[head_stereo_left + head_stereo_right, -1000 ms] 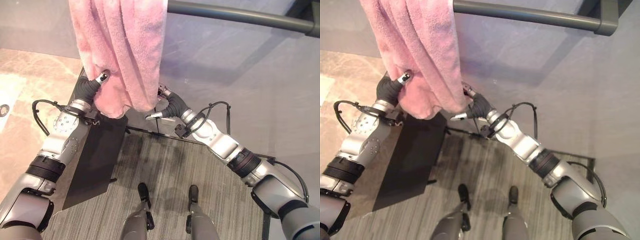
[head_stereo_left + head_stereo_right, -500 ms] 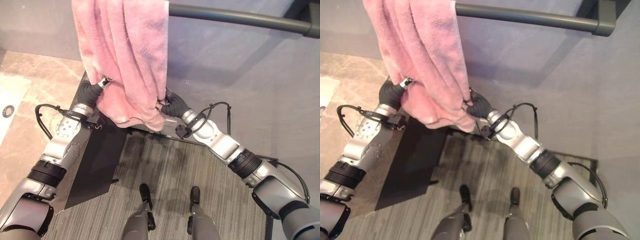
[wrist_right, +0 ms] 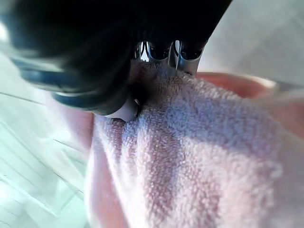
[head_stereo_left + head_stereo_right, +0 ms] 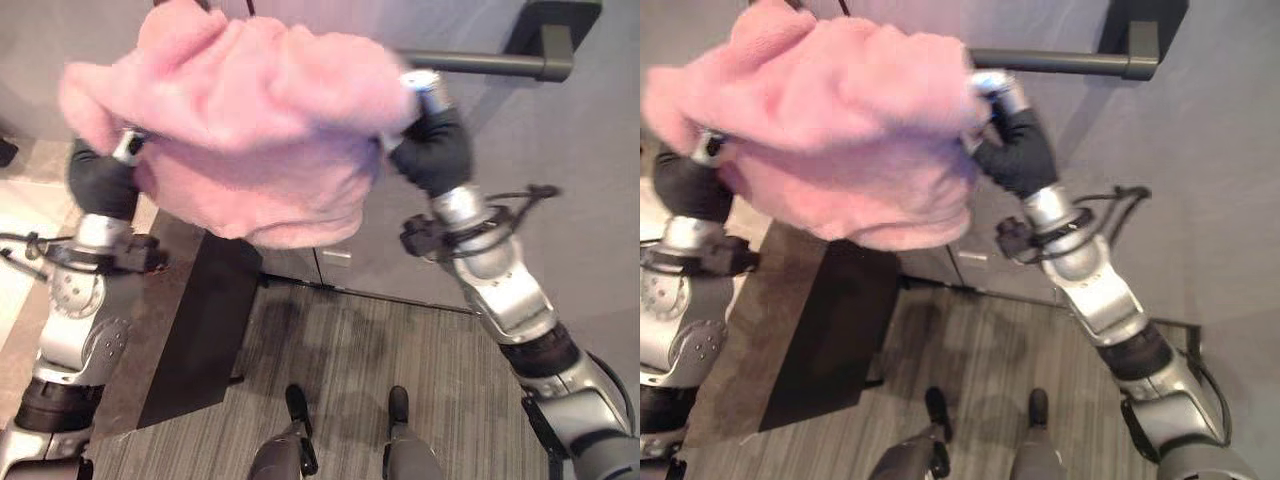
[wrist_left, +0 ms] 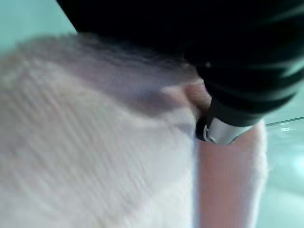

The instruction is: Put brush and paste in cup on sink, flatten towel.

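Pink terry fills the head views: the towel (image 4: 250, 140) is bunched into a thick wad and held up between both hands, in front of the dark rail (image 4: 480, 62) on the grey wall. The left hand (image 4: 100, 180) grips its one end, the right hand (image 4: 432, 145) the other, so the cloth hangs as a sagging hammock between them. Its lower edge droops in folds well above the carpet (image 4: 360, 350) and the dark desk (image 4: 195, 320) edge below the left hand.

From the left wrist, the towel lies right against the hand's dark cover, a silver finger (image 5: 223, 133) pressed into the pile; the cloth looks pinched there, though the other fingers are hidden.

From the right wrist, the silver fingers (image 3: 164, 52) curl over the top of the towel's edge and the thumb digs in beside them, so this hand is clamped on the cloth. The pile looks thick, soft and loopy, with one deep fold running away from the hand.

My reading: the towel is far from flat. The risk is that so lumpy a wad slips from either pinch, or that pulling the hands apart drags hidden layers unevenly and leaves it twisted. Draping it back could also miss the rail, since the cloth blocks the head's sight of it.
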Motion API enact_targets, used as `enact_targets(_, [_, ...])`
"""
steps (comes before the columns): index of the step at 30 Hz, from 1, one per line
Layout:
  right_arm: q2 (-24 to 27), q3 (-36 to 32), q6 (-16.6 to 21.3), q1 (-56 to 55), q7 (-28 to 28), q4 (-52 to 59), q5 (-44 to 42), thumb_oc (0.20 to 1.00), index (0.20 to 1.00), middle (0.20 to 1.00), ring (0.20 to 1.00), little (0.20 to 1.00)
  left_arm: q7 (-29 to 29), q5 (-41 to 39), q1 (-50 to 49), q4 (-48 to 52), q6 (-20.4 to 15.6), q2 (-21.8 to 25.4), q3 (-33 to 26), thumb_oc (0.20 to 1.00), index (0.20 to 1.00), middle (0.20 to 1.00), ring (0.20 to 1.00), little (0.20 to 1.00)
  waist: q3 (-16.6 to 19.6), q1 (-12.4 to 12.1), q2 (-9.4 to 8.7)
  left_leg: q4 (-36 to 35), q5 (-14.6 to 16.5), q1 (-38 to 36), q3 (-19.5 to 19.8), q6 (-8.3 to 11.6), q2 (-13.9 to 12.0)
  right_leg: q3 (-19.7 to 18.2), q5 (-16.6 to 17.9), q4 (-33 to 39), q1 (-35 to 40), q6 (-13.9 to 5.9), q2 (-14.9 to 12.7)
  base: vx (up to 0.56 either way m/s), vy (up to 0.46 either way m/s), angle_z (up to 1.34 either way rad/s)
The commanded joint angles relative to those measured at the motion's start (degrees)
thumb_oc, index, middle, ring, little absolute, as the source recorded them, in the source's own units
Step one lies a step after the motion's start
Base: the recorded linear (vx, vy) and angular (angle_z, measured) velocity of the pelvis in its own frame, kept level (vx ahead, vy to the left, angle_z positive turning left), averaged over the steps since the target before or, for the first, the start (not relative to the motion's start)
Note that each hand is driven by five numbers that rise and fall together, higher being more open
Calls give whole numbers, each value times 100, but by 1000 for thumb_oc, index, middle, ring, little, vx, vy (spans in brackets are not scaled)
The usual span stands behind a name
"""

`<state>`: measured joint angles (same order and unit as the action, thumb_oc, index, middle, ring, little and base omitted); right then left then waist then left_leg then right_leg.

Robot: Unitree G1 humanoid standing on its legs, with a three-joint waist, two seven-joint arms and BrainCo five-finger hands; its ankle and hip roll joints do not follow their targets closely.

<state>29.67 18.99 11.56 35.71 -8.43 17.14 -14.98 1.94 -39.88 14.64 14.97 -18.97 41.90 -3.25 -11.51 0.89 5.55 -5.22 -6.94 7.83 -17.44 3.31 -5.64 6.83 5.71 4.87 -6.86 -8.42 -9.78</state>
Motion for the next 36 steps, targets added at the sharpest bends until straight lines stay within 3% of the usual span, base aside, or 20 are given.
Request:
enact_targets(1, [-174,45,378,-236,130,-27,-172,200,200,200,200,200,173,438,-30,-239,-335,116,68,200,200,200,200,200,564,82,-291,22,101,1,170,354,-171,-298,-46,-23,-107,-258,-471,-31,-13,-11])
enact_targets(3, [-110,77,330,-457,200,-141,-181,200,200,200,200,200,112,507,-173,-346,-297,64,155,200,200,200,200,200,575,89,-265,22,97,11,179,347,-165,-302,-37,-21,-116,-249,-465,-31,-13,-8])
enact_targets(5, [-109,212,248,-736,307,-278,-182,200,200,200,200,200,17,296,-379,-674,-146,-336,442,200,200,200,200,200,585,100,-267,22,82,3,172,338,-170,-280,-35,-28,-107,-230,-465,0,0,0])
enact_targets(8, [-190,333,147,-1045,370,-629,-328,200,200,200,200,200,-9,384,-540,-1106,58,-579,794,200,200,200,200,200,580,113,-247,22,67,-10,189,332,-180,-249,-54,-33,-72,-215,-440,0,0,0])
enact_targets(13, [-252,411,-41,-1319,270,-1311,-304,200,200,200,200,200,28,1145,-810,-2022,441,-835,1424,200,200,200,200,200,581,120,-244,22,75,-102,182,329,-201,-177,-93,-36,75,-210,-439,6,-8,3])
enact_targets(15, [-242,367,-40,-1317,250,-1325,-308,200,200,200,200,200,53,1537,-803,-1993,474,-694,1467,200,200,200,200,200,600,119,-244,22,81,-144,175,334,-209,-157,-112,-38,126,-214,-443,26,-16,7])
enact_targets(27, [-237,-29,242,-907,25,-808,-406,200,200,200,200,200,295,1405,-438,-1218,175,-180,789,200,200,200,200,200,771,82,-229,22,169,-449,153,350,-185,-84,-223,-26,457,-221,-492,37,-11,3])
enact_targets(36, [-289,-343,575,-695,-162,-94,-446,200,200,200,200,200,769,1271,-104,-670,-182,-339,183,200,200,200,200,200,812,158,-209,22,219,-526,84,342,-150,-123,-242,-21,493,-234,-529,0,0,0])
